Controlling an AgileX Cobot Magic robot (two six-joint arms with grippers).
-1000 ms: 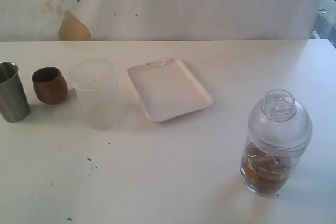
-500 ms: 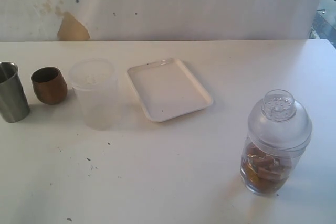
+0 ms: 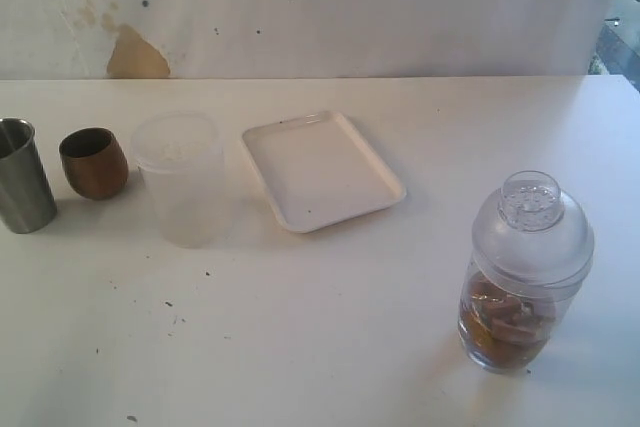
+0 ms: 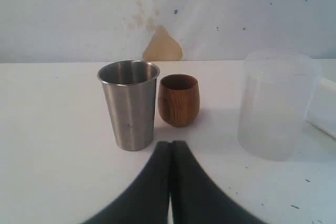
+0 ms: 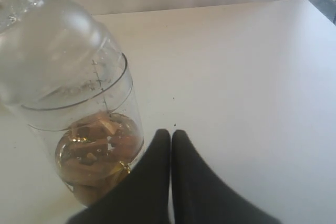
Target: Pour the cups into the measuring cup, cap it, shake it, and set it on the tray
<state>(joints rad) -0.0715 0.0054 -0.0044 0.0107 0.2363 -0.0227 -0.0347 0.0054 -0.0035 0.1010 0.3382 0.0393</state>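
Note:
The measuring cup (image 3: 508, 319) stands upright at the front right of the table, capped with a clear domed lid (image 3: 533, 232) and holding brown pieces in amber liquid. In the right wrist view its graduation marks show on the wall (image 5: 102, 95), and my right gripper (image 5: 171, 132) is shut and empty well above the table, short of the cup. The steel tumbler (image 3: 22, 177) and the wooden cup (image 3: 94, 163) stand upright at the far left. My left gripper (image 4: 170, 143) is shut and empty, a little short of the tumbler (image 4: 130, 106) and the wooden cup (image 4: 178, 99). The white tray (image 3: 320, 169) lies bare mid-table. Neither gripper shows in the exterior view.
A frosted translucent tub (image 3: 180, 179) stands between the wooden cup and the tray; it also appears in the left wrist view as the tub (image 4: 275, 103) beside the cups. A stained white wall (image 3: 300, 7) runs along the table's far edge.

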